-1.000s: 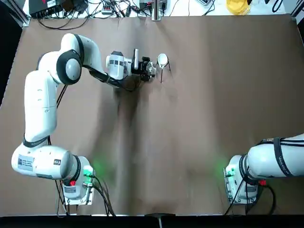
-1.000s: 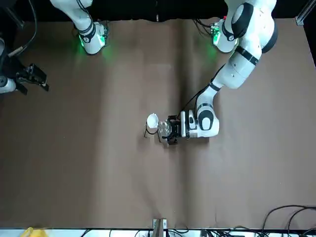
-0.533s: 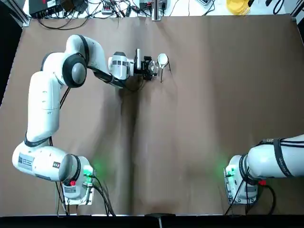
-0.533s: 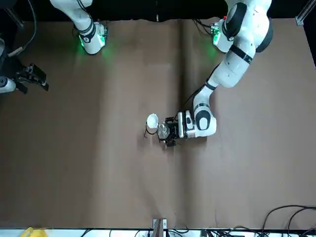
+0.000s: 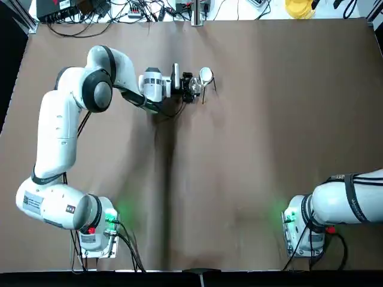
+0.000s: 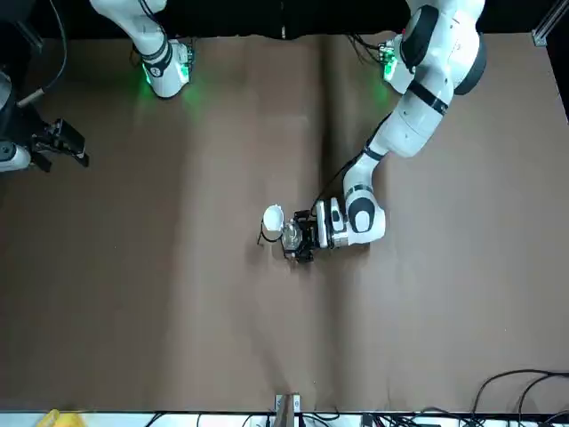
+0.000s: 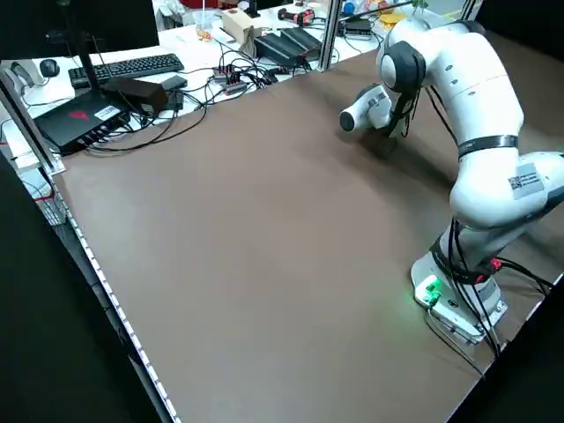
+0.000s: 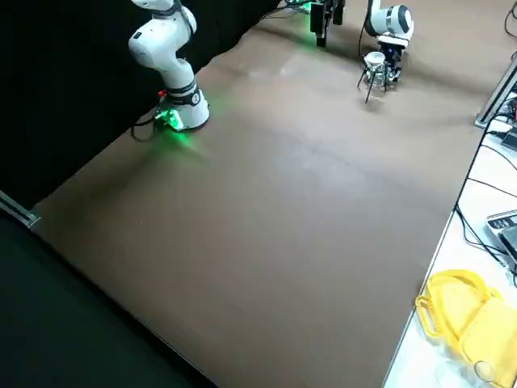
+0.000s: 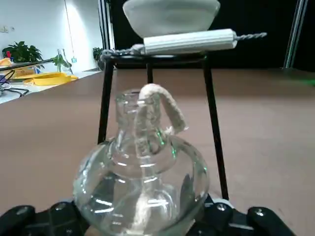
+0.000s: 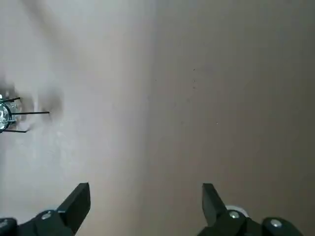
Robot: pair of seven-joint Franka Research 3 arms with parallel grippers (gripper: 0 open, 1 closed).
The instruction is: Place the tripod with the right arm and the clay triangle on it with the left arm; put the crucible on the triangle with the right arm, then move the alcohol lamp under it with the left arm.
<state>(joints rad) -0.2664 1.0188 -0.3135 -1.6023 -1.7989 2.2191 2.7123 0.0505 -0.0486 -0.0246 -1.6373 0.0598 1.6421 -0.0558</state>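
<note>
Soft, moderately bright light with dark shadow bands on the table (image 5: 239, 179).
Relative to the left arm's base (image 5: 99, 233): green glow just beside it, a long dark shadow band farther toward the right arm. The glass lamp (image 9: 142, 182) carries sharp white glints and green reflections; the wall behind shows bright glare.

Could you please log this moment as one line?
left jaws: closed on clear glass lamp | white ceramic crucible: atop black wire tripod | right arm: parked

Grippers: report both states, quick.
Left gripper: closed on the alcohol lamp, beside the tripod.
Right gripper: open, holding nothing, off to the robot's right.
</note>
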